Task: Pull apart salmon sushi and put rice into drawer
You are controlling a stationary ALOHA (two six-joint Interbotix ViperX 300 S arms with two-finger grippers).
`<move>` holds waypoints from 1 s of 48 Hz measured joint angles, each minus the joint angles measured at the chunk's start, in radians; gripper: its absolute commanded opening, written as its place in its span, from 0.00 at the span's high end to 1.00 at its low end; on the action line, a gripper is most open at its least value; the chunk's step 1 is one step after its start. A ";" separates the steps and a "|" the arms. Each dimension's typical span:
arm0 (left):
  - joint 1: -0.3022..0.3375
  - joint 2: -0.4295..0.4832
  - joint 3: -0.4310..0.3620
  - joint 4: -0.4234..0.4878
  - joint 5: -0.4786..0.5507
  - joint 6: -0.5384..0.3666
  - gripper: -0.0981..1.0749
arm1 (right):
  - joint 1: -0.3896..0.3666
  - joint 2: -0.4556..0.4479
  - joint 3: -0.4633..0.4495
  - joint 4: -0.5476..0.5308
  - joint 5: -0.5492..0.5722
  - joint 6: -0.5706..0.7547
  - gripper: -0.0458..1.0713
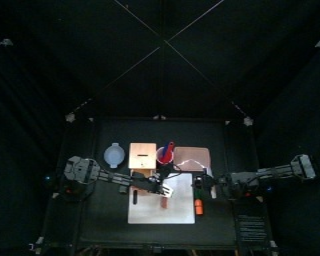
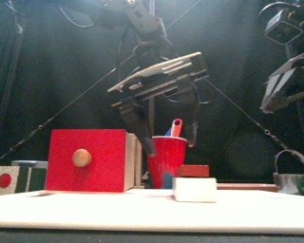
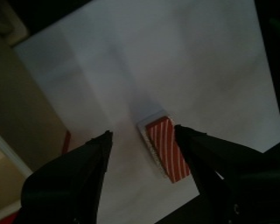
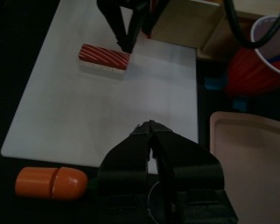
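Jaws of the left gripper [image 3: 143, 149], spread wide near the salmon sushi [image 3: 164, 150] at frame centre, should descend squarely while the clenched right gripper [image 4: 154, 138] waits raised.

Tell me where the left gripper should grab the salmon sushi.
Grip the salmon sushi across its long sides, coming straight down from above. It lies flat on the white board, and the open left gripper is still above it and off to one side.
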 measured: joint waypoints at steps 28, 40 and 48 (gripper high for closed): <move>-0.008 0.071 -0.060 0.005 0.002 -0.038 0.13 | -0.002 0.002 0.005 -0.002 0.005 0.000 0.94; -0.008 0.095 -0.084 0.000 0.003 -0.038 0.13 | -0.002 0.002 0.005 -0.002 0.005 0.000 0.94; -0.008 0.107 -0.087 -0.002 0.003 -0.040 0.13 | -0.002 0.002 0.005 -0.003 0.005 0.000 0.94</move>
